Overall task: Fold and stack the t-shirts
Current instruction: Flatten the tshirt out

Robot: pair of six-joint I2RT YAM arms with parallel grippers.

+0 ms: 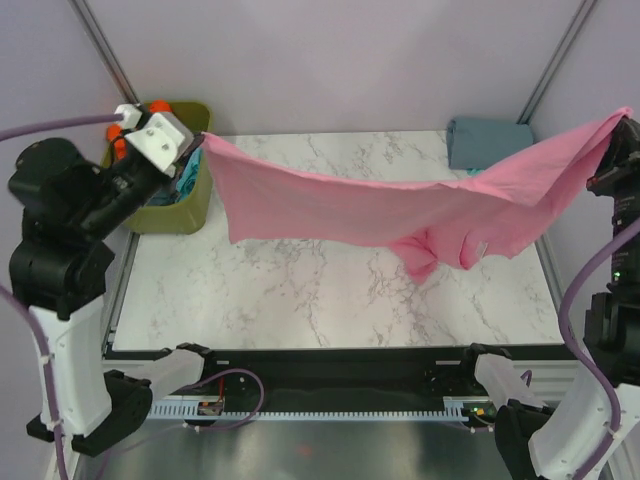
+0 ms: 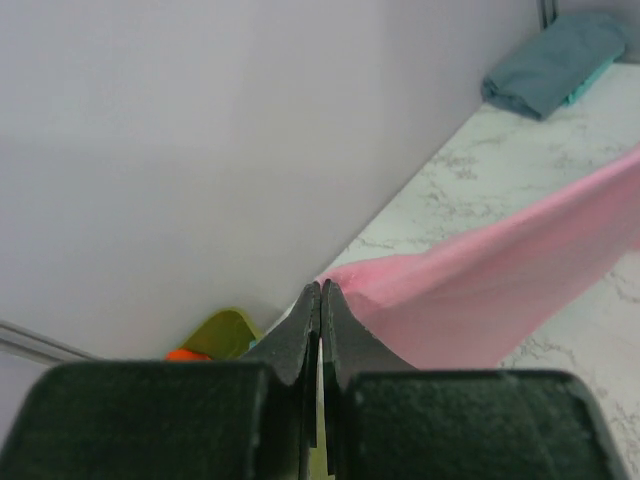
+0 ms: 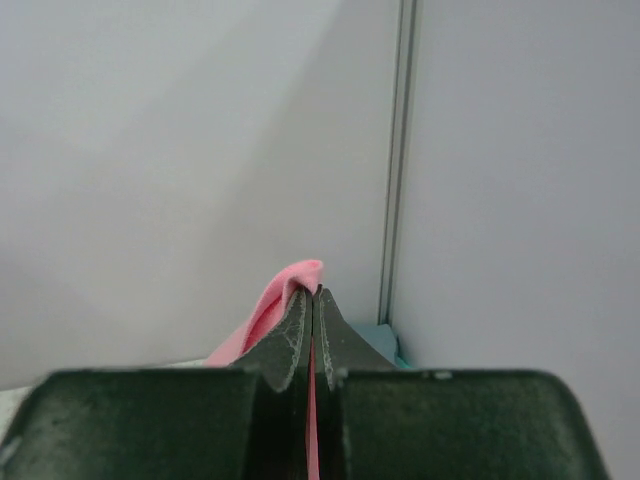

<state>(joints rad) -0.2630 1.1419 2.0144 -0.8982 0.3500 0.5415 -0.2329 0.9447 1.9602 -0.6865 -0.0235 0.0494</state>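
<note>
A pink t-shirt (image 1: pixel 400 205) hangs stretched in the air across the table between both arms, sagging at the middle right, where its white neck label (image 1: pixel 481 247) shows. My left gripper (image 1: pixel 197 143) is shut on its left corner, above the tub; in the left wrist view the pink t-shirt (image 2: pixel 480 290) runs off to the right from the left gripper (image 2: pixel 321 290). My right gripper (image 1: pixel 622 128) is shut on the right corner, high at the right edge. The right wrist view shows the pink cloth (image 3: pixel 285 295) pinched at the right gripper (image 3: pixel 313 292). A folded grey-blue t-shirt (image 1: pixel 485 142) lies at the back right.
An olive-green tub (image 1: pixel 185 205) stands at the back left corner, holding orange (image 1: pixel 159 106) and turquoise cloth. The marble table (image 1: pixel 320 290) lies under the hanging shirt. Pale walls and metal posts close in the back and sides. The folded shirt (image 2: pixel 550 70) sits near the wall.
</note>
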